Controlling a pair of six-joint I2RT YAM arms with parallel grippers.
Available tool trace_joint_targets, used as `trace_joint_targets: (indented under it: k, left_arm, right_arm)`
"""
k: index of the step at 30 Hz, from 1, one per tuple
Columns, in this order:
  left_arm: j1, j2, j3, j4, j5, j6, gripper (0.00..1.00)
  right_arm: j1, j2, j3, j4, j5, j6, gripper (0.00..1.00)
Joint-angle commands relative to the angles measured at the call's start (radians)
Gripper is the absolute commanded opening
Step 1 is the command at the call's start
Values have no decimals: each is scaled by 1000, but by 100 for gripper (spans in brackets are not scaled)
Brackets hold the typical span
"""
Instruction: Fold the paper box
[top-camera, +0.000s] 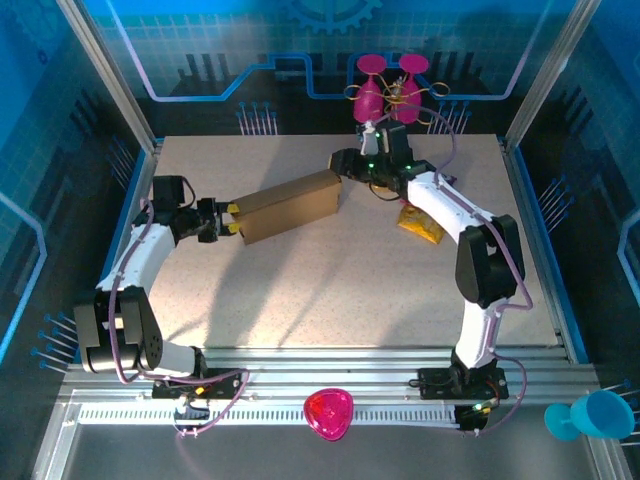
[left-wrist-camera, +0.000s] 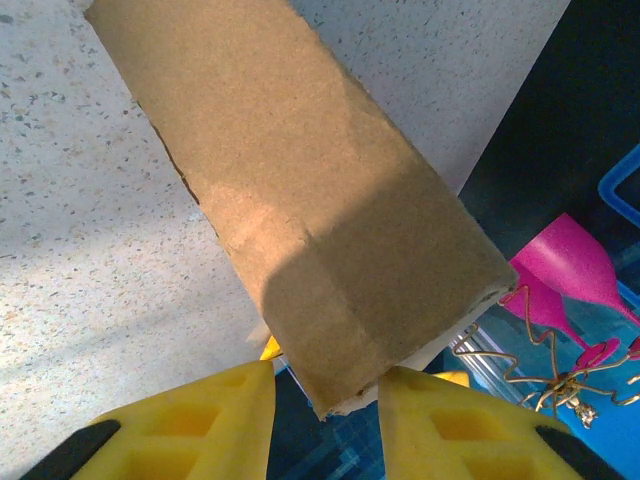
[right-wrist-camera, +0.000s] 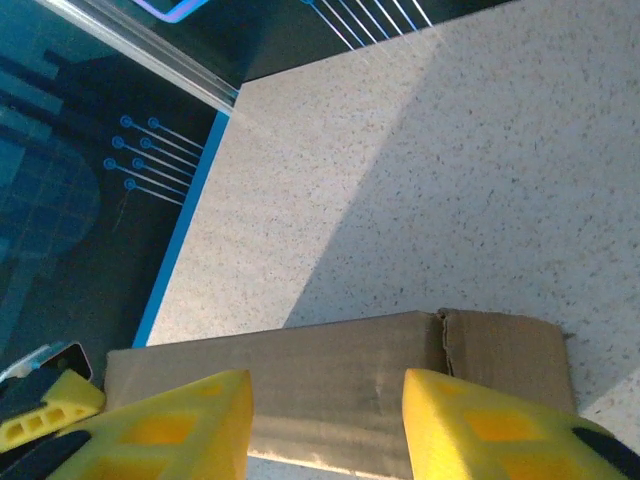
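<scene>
The paper box (top-camera: 290, 205) lies between left hand (top-camera: 232, 221) and right hand (top-camera: 346, 168), a snack bag (top-camera: 420, 224) to its right

Left pincer (left-wrist-camera: 325, 415) flanks the paper box (left-wrist-camera: 320, 220) end

Speckled table (top-camera: 330, 290) — blue-lit glass walls (top-camera: 60, 120) around.

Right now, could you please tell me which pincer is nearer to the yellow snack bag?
Right. The right pincer is at the paper box's right end, a little up-left of the yellow snack bag; the left pincer is at the box's opposite end, farther left.
</scene>
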Motion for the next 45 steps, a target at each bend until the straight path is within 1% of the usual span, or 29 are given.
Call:
trace_joint_targets:
  k: [1, 4, 6, 13, 20, 24, 27, 30, 34, 37, 39, 42, 45]
  left_arm:
    - [-2, 56, -21, -120, -55, 26, 32]
    - [1, 62, -20, -120, -49, 29, 32]
    - [1, 64, -18, -121, -47, 34, 32]
    - [5, 75, -17, -120, -42, 42, 32]
    - [8, 84, -14, -125, -37, 57, 32]
    - [12, 88, -18, -123, -37, 59, 32]
    - [16, 87, -17, -125, -37, 63, 32]
    - [19, 88, -15, -127, -34, 66, 32]
    - [24, 90, -15, -129, -26, 74, 31]
    - [26, 94, -16, -131, -17, 93, 19]
    - [25, 91, -12, -144, -14, 114, 14]
    - [24, 71, -22, -179, -15, 145, 12]
    - [16, 24, -59, -202, -14, 165, 13]
  right_arm:
    - [-9, 52, 63, -102, -17, 46, 40]
    - [-3, 61, 81, -184, 21, 9, 39]
    - [-6, 44, 54, -184, 45, 1, 38]
    - [-9, 64, 48, -224, 71, -54, 28]
    - [6, 69, 62, -307, 155, -140, 27]
    - [31, 87, 105, -382, 225, -216, 16]
    - [51, 107, 138, -440, 283, -264, 12]
    - [64, 119, 153, -468, 316, -292, 5]
    - [85, 141, 183, -515, 361, -330, 2]
    - [95, 132, 181, -517, 376, -348, 2]
    - [99, 111, 166, -496, 375, -355, 2]
    - [107, 57, 133, -457, 374, -371, 4]
    - [110, -14, 56, -398, 355, -369, 5]
